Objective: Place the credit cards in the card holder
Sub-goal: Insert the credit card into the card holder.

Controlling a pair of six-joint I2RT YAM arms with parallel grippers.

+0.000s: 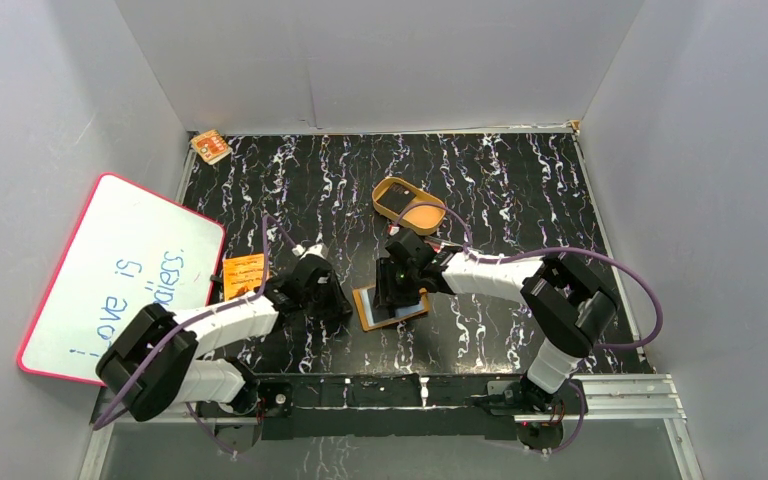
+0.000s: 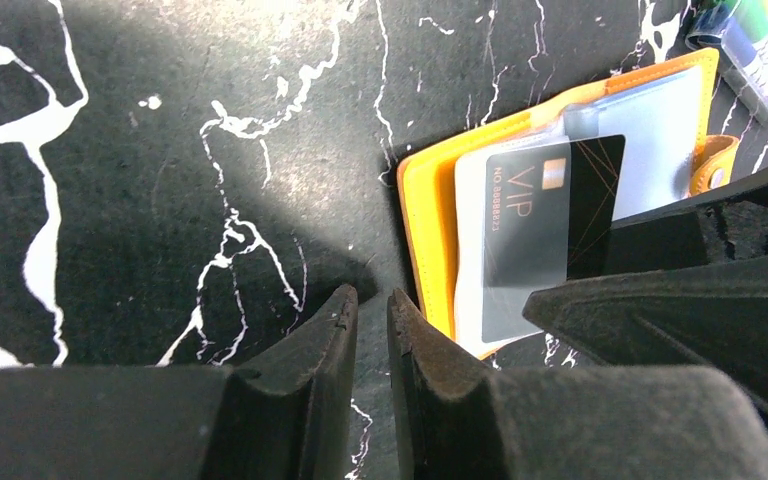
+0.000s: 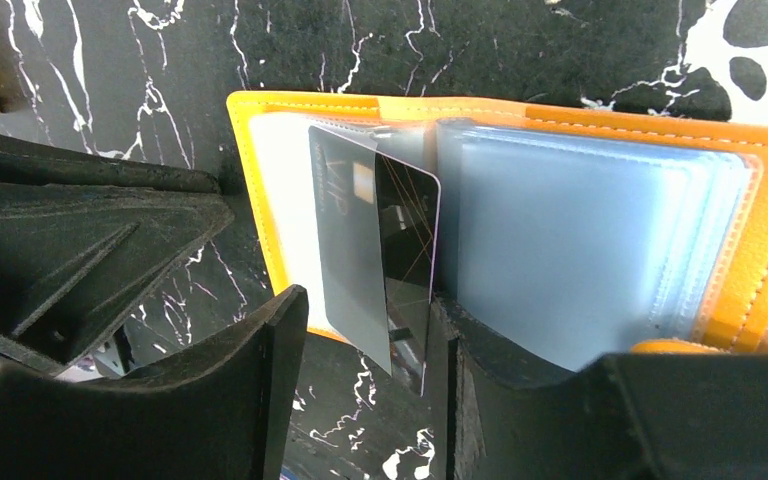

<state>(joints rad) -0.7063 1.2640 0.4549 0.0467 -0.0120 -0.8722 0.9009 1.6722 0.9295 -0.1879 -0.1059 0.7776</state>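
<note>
The card holder (image 1: 410, 312), an orange wallet, lies open on the table, its light-blue sleeves (image 3: 580, 240) facing up. A black credit card marked VIP (image 3: 375, 245) sits tilted, partly inside a clear sleeve on the wallet's left half; it also shows in the left wrist view (image 2: 560, 215). My right gripper (image 3: 370, 320) is open, its fingers either side of the card's lower end, and the card's edge is close to the right finger (image 3: 460, 350). My left gripper (image 2: 372, 305) is shut and empty, resting on the table just beside the wallet's orange edge (image 2: 425, 240).
A tan oval tray (image 1: 430, 216) stands behind the wallet. An orange booklet (image 1: 243, 275) lies just behind my left arm. A pink-rimmed whiteboard (image 1: 120, 275) leans at the far left. A marker pack (image 2: 760, 50) lies beyond the wallet. A small orange item (image 1: 210, 146) sits at the back left.
</note>
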